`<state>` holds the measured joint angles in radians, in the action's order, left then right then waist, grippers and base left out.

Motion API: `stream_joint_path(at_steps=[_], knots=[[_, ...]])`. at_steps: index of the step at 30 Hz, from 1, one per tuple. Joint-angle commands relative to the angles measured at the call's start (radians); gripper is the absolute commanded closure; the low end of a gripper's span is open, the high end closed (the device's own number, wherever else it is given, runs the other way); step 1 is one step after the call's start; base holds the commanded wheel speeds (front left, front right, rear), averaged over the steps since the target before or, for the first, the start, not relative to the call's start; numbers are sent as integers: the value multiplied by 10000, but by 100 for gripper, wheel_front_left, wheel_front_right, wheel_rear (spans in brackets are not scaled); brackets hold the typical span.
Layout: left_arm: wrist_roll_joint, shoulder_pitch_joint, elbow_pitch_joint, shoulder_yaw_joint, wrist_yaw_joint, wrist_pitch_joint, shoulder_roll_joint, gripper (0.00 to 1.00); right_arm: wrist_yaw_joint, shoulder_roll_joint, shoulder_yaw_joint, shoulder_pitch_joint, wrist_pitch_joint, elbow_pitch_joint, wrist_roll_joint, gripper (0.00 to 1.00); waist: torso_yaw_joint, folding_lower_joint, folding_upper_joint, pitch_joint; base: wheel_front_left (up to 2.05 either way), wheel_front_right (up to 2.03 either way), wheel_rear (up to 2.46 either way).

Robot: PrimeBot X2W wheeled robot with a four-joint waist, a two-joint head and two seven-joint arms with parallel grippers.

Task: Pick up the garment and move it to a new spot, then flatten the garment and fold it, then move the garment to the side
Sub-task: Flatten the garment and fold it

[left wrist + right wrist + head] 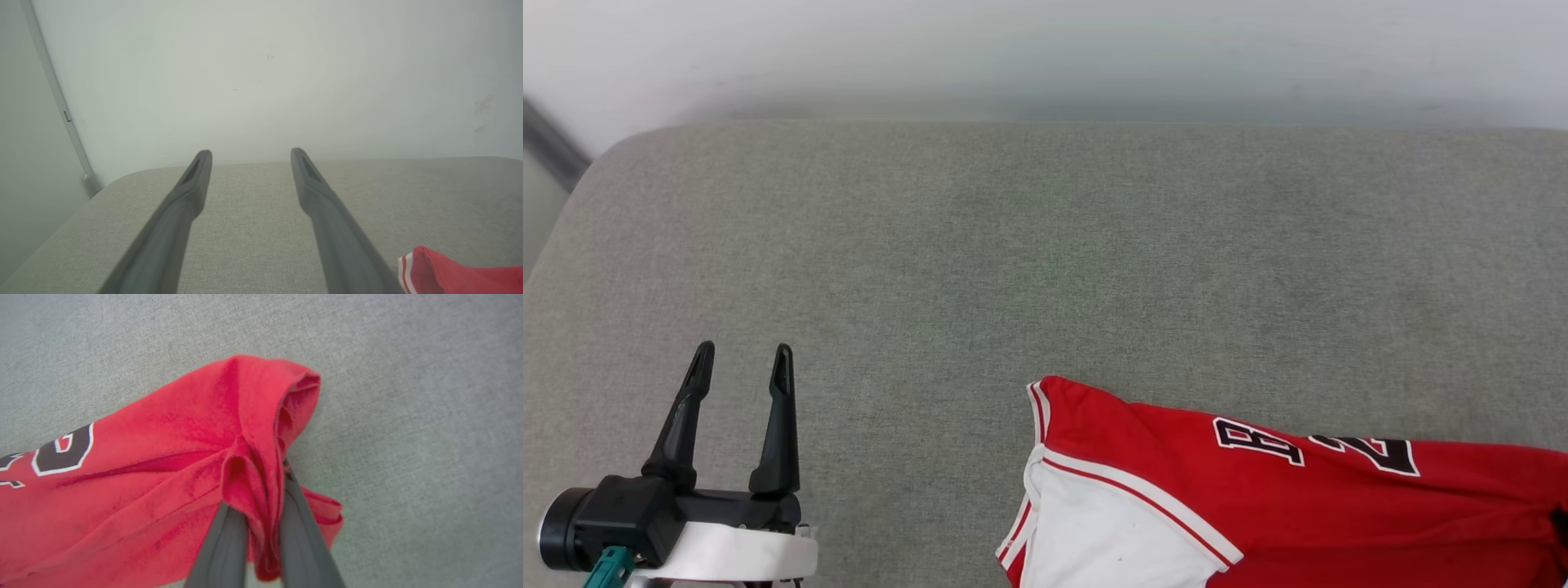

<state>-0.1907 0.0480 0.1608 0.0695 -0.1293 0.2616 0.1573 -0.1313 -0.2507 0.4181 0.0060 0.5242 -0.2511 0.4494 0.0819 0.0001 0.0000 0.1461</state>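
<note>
Left tool raised over grey upholstered surface, fingers spread, empty. Right tool clenched on bunched edge of red jersey T-shirt. Shirt lies lower right on surface, white sleeve and black lettering showing.

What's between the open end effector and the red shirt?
Only bare grey cushion lies between the left end effector and the garment; the head view shows that stretch, with the two apart.
</note>
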Motion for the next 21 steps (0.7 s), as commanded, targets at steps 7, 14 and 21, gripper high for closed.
stream_joint_path(at_steps=[7, 14, 21], knots=[[-46, 162, -74, -110, -8, 44, -17, 0, 8, 15, -823, 361, 256, 1076, -97, 100, -232, -1, 0, -308, 0, 0, 0], [-79, 275, -123, -134, -9, 37, -66, 0, 8, 567, -1853, 1025, 1241, 2861, 217, 100, -232, -1, 0, -672, 0, 0, 0], [-126, 436, -147, -200, -9, 37, -175, 0, 8, 1649, -3090, 1396, 2335, 4219, 726, 100, -70, -1, 0, -937, 0, 0, 0]])
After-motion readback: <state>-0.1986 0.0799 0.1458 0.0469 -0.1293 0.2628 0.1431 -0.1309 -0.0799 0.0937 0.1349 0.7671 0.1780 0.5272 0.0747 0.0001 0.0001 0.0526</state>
